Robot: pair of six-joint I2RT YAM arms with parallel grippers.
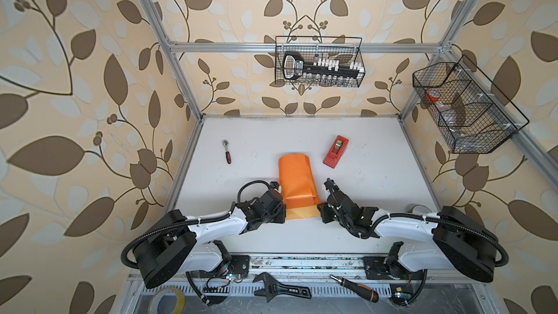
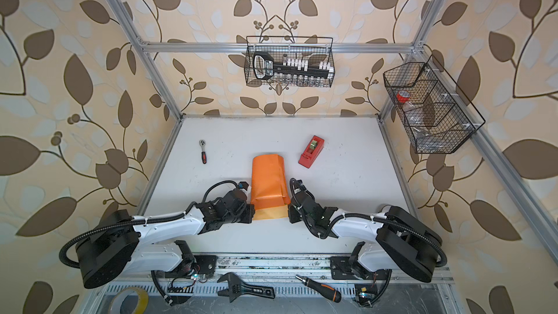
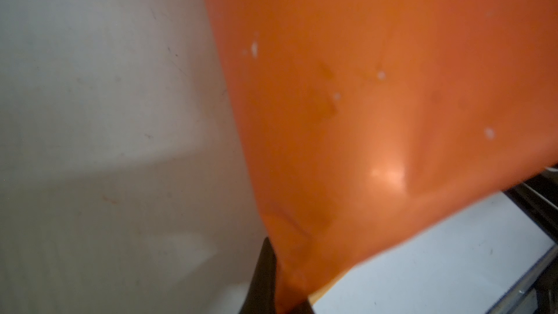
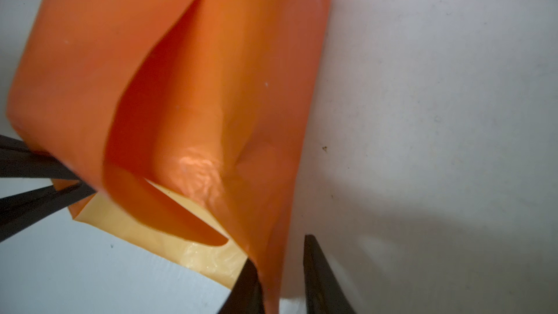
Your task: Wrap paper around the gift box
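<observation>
On a white table (image 1: 377, 182), the paper (image 1: 297, 178) lies near the centre, folded over into a raised orange bundle between the two arms. A yellow strip shows at its near edge, and the gift box cannot be seen. The left gripper (image 3: 280, 285) is clamped on the paper's near left corner, while the right gripper (image 4: 279, 250) has its jaws parted, with the paper's near right edge between them. A red tape dispenser (image 1: 335, 151) sits on the table beyond the paper, to the right.
</observation>
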